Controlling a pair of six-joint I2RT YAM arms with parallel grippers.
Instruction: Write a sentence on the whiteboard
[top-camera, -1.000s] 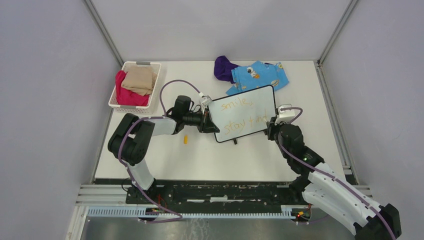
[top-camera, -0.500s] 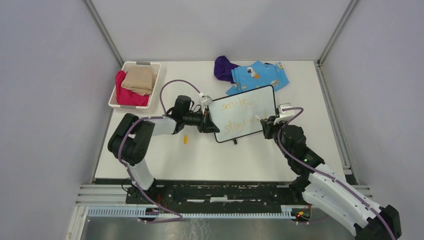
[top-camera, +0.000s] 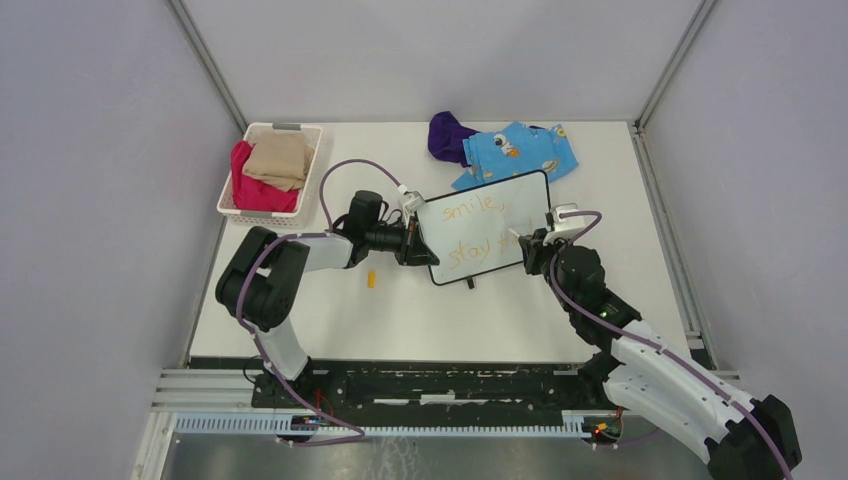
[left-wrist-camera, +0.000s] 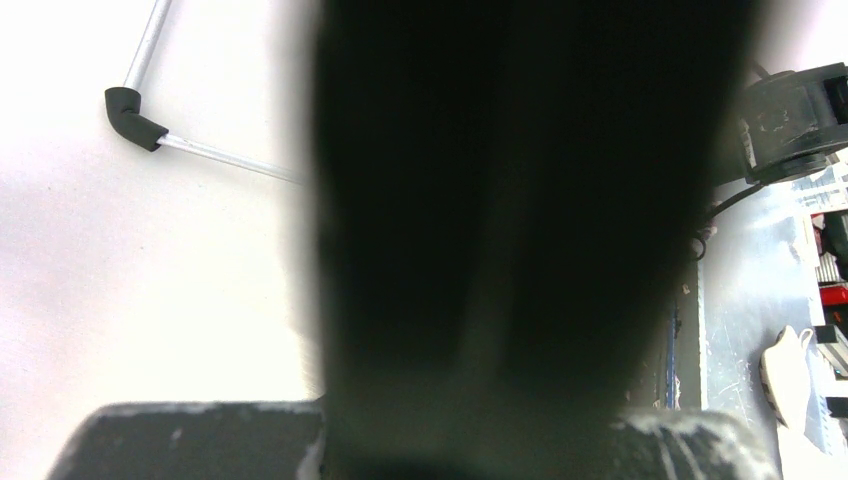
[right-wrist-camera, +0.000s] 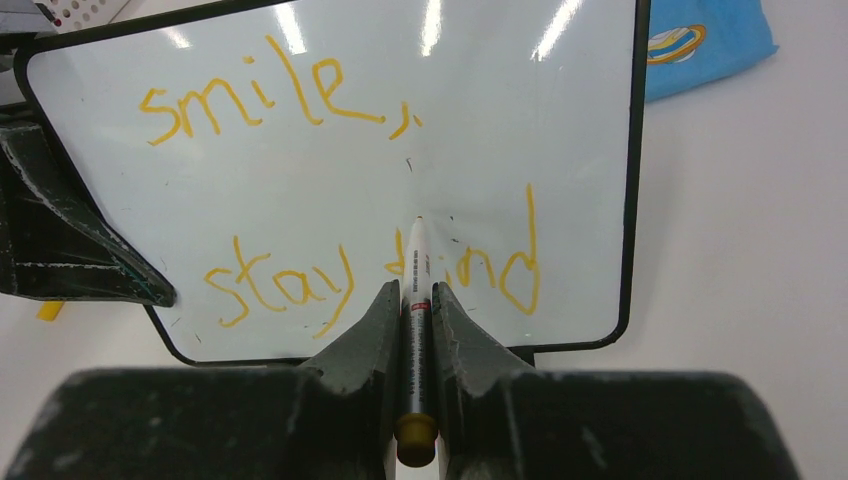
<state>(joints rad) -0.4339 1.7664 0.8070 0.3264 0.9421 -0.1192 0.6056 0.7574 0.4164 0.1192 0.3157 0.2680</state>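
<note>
**Supervisor:** Status at the writing end?

**Operator:** My right gripper (right-wrist-camera: 418, 290) is clamped narrow on the marker (right-wrist-camera: 417, 255). The barrel runs straight ahead between the fingers, with its yellow rear end toward the wrist. The tip is at the whiteboard (right-wrist-camera: 560, 120) directly ahead, over the first letter of the last word. I cannot tell whether the tip touches the surface or stands just off it.

**Supervisor:** What is written?

**Operator:** The sentence (right-wrist-camera: 285, 85) is in two orange lines: "smile," above the tip, "stay" to its left, "ind" to its right. The letter before "ind" is partly hidden behind the marker, so I cannot confirm it is complete. I judge the writing nearly finished. At most a stroke on that letter is left, then lifting the marker off.

**Supervisor:** Board support?

**Operator:** At the board's far-left edge, my left gripper (top-camera: 418, 246) is closed on the frame, steadying it. Its own camera is blocked by something dark and adds nothing. Beyond the board's upper right corner, a blue cloth (right-wrist-camera: 705, 45) lies on the table (right-wrist-camera: 740, 250).
</note>
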